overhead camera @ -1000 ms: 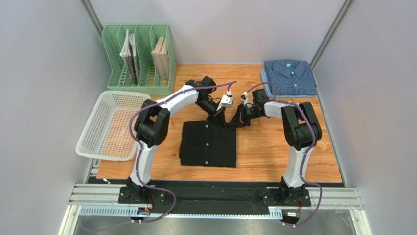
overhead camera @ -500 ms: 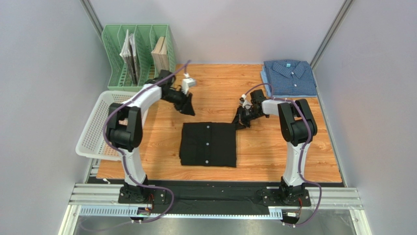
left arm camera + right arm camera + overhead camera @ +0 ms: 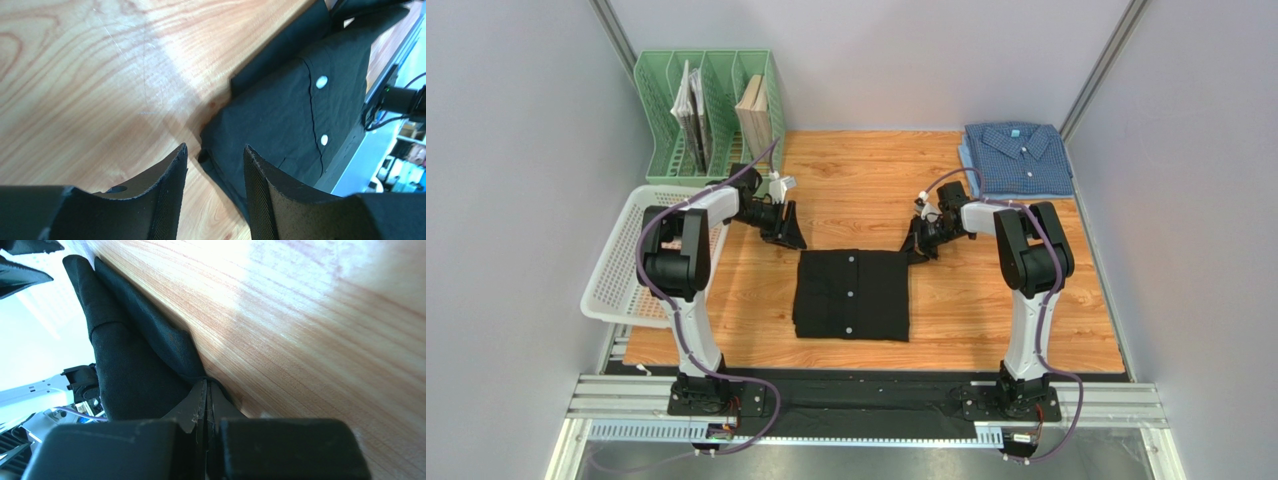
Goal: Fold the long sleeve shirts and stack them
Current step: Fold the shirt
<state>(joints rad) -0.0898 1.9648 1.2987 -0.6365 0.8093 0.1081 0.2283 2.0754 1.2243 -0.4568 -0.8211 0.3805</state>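
Black cloth lies folded into a neat rectangle at the middle of the wooden table [image 3: 866, 180] in the top view: the black shirt [image 3: 851, 295], placket up, with 3 white buttons showing. The blue shirt [image 3: 1016, 160] sits folded at the far right corner, collar visible, well apart from the black one. The left gripper [image 3: 791, 238] is low near the black shirt's far left corner; the right gripper [image 3: 913, 250] is at its far right corner. A white basket [image 3: 616, 270] sits at the left edge, with a green file rack [image 3: 661, 110] behind it holding papers.

From the left wrist, the left gripper [image 3: 215, 150] has its jaws parted, with nothing between them. A corner of the black shirt [image 3: 290, 110] lies just ahead of the fingertips, and 2 buttons [image 3: 321, 81] show on the fabric.

From the right wrist, the right gripper [image 3: 206, 385] has its fingers pressed flat together, and the edge of the black shirt [image 3: 135, 375] runs right into their tips, seemingly pinched there. Bare wood fills the right of this view.
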